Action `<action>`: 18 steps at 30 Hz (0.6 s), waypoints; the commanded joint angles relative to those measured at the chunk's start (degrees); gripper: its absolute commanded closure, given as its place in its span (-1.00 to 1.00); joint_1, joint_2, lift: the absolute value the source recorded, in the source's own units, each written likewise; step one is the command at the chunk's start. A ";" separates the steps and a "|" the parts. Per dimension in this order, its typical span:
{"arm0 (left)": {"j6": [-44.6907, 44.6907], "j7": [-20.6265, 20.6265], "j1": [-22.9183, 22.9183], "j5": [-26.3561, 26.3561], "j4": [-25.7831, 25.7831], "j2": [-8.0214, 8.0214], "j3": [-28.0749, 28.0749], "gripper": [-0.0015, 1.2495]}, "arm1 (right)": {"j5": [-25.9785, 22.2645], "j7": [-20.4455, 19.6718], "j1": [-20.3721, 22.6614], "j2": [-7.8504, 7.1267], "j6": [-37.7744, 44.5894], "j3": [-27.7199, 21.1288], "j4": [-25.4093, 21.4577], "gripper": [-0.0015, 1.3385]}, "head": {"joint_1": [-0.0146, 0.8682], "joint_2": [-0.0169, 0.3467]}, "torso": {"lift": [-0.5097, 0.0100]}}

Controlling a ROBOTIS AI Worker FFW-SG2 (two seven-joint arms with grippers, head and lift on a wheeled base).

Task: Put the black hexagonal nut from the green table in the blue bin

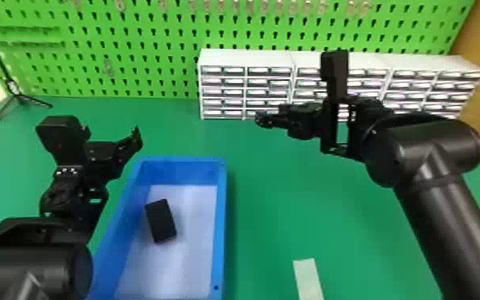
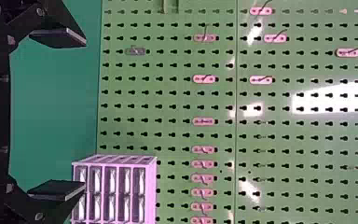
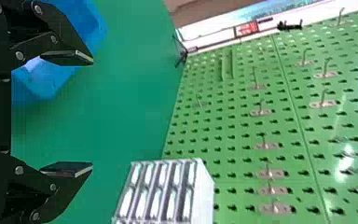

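The black nut point(image 1: 160, 221) is in the blue bin point(image 1: 220, 223), on the pale bottom near the wall on the robot's left. It is nearer the robot than the left gripper's fingers, and off to their right. Seen from the head it reads as a dark block, longer than wide; its six-sided outline cannot be made out. Its long axis runs mostly from near to far, roughly along the bin's length, with the far end leaning a little to the left.

The left gripper point(image 1: 111, 133) hangs just beyond the bin's far left corner, its fingers spread wide apart and holding nothing. The right gripper point(image 1: 273, 113) is well apart from the nut, farther out and to the right — its fingers are spread too, with only air between them.

The bin stands on the green counter point(image 1: 267, 191). A pale strip point(image 1: 308, 279) lies there, much nearer the robot than the right fingers and to the right of the bin. White drawer cabinets point(image 1: 247, 59) stand beyond the right fingers. Behind everything rises a green pegboard point(image 1: 163, 52) — and a small tripod point(image 1: 19, 95) stands beyond the left fingers, farther left.
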 commanded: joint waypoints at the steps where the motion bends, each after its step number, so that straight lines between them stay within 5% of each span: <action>1: 0.00 0.00 -0.22 0.00 -0.02 0.00 -0.09 -0.68 | 2.47 -0.38 1.42 0.53 -2.38 -2.26 -0.26 -0.31 | 0.59 -0.76 | 0.59; 18: 0.00 0.00 -0.58 -0.09 -0.02 0.00 -0.26 -0.68 | 4.93 -9.96 8.10 2.20 -15.65 -8.76 -0.34 -0.31 | 0.59 -0.76 | 0.59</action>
